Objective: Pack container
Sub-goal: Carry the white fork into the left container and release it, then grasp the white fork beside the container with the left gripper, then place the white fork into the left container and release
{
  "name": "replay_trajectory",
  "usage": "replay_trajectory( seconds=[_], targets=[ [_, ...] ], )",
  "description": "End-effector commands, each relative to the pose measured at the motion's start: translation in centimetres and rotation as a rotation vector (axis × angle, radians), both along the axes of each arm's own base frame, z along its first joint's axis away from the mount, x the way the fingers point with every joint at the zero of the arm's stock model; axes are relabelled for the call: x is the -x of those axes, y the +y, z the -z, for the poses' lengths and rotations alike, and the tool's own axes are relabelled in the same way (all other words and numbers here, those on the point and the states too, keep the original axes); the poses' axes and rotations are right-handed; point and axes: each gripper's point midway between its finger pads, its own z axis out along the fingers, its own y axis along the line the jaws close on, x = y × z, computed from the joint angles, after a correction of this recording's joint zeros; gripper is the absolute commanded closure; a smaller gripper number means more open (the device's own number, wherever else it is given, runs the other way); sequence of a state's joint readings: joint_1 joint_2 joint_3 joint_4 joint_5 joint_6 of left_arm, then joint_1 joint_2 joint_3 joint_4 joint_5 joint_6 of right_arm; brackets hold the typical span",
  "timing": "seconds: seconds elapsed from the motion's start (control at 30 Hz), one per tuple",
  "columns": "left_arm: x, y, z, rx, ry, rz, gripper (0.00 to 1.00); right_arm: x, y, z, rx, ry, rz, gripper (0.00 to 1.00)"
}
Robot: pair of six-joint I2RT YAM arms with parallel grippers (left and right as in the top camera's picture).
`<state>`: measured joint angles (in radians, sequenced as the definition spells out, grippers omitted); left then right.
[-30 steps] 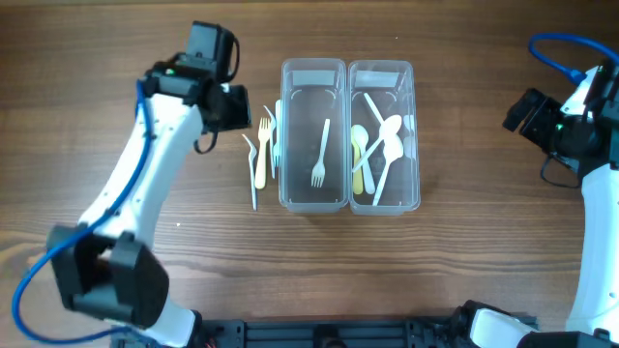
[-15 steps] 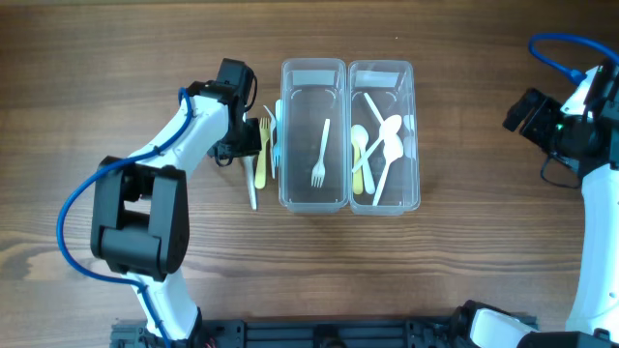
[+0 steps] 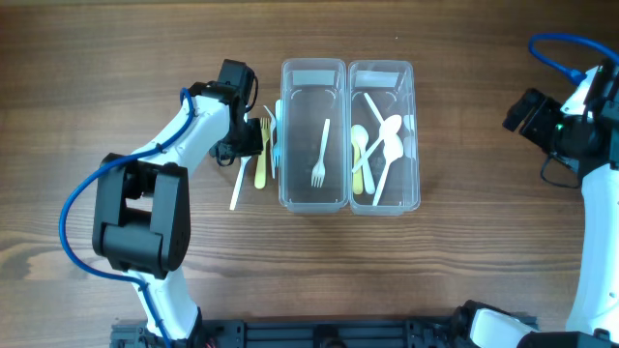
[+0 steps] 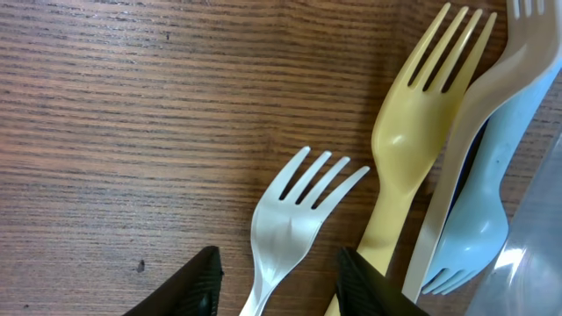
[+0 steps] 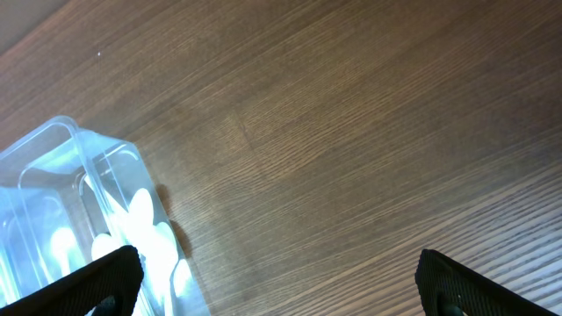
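Observation:
Two clear containers stand side by side: the left one (image 3: 313, 198) holds one white fork (image 3: 320, 155), the right one (image 3: 383, 205) holds several spoons (image 3: 385, 145). Loose forks lie left of the containers. In the left wrist view they are a white fork (image 4: 294, 219), a yellow fork (image 4: 413, 140), a beige fork (image 4: 492, 96) and a light blue fork (image 4: 479, 233). My left gripper (image 4: 279, 261) is open, low over the table, its jaws either side of the white fork's neck (image 3: 237, 184). My right gripper (image 5: 277, 272) is open and empty, far right (image 3: 517, 111).
The light blue fork (image 3: 260, 159) lies close beside the left container's wall. The right wrist view shows bare wooden table and a corner of the right container (image 5: 79, 167). A blue cable (image 3: 561, 48) loops above the right arm.
My left arm came down and right to the loose forks. The white fork's handle has swung out to the left and now lies slanted. The right arm has not moved.

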<state>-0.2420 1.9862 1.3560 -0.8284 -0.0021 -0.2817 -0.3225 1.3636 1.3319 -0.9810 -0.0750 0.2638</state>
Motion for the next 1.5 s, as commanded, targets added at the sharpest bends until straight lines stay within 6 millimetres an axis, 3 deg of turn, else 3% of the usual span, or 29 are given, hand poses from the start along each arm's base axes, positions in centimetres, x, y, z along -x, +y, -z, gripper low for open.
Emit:
replay_trajectory(
  seconds=[0.0, 0.1, 0.3, 0.5, 0.7, 0.8, 0.93, 0.97, 1.1, 1.17, 1.2, 1.33, 1.47],
  targets=[
    [1.7, 0.1, 1.9, -0.007, 0.049, 0.045, 0.58, 0.0, 0.1, 0.2, -0.009, 0.004, -0.002, 0.00],
    [2.9, 0.5, 3.0, -0.026, 0.075, 0.095, 0.60, 0.0, 0.1, 0.2, -0.008, 0.003, -0.002, 0.00],
    [3.2, 1.2, 3.9, -0.061, 0.067, 0.177, 0.65, 0.0, 0.1, 0.2, -0.009, 0.004, -0.002, 0.00],
    [2.9, 1.0, 3.9, -0.057, 0.052, 0.179, 0.96, 0.0, 0.1, 0.2, -0.008, 0.004, -0.002, 0.01],
    [3.0, 1.1, 2.8, -0.055, 0.053, 0.178, 0.96, 0.0, 0.1, 0.2, -0.009, 0.003, -0.002, 0.00],
    [1.8, 0.7, -1.0, -0.042, -0.015, 0.170, 0.96, 0.0, 0.1, 0.2, -0.008, 0.003, -0.002, 0.00],
    [0.4, 0.3, -8.0, -0.012, -0.159, 0.148, 0.96, 0.0, 0.1, 0.2, -0.009, 0.004, -0.002, 0.00],
    [0.1, -0.1, -10.5, 0.019, -0.220, 0.139, 0.96, 0.0, 0.1, 0.2, -0.009, 0.003, -0.002, 0.00],
    [1.1, -3.5, -17.1, 0.154, -0.381, 0.162, 0.96, 0.0, 0.1, 0.2, -0.009, 0.004, -0.002, 0.00],
    [1.8, -5.7, -18.6, 0.186, -0.425, 0.204, 0.96, 0.0, 0.1, 0.2, -0.008, 0.004, -0.002, 0.00],
    [2.3, -7.6, -18.8, 0.201, -0.439, 0.255, 0.96, 0.0, 0.1, 0.2, -0.009, 0.004, -0.002, 0.00],
    [2.4, -11.7, -17.0, 0.198, -0.430, 0.347, 0.96, 0.0, 0.1, 0.2, -0.008, 0.003, -0.002, 0.00],
    [1.2, -14.0, -12.3, 0.163, -0.369, 0.343, 0.96, 0.0, 0.1, 0.2, -0.008, 0.004, -0.002, 0.00]
  ],
)
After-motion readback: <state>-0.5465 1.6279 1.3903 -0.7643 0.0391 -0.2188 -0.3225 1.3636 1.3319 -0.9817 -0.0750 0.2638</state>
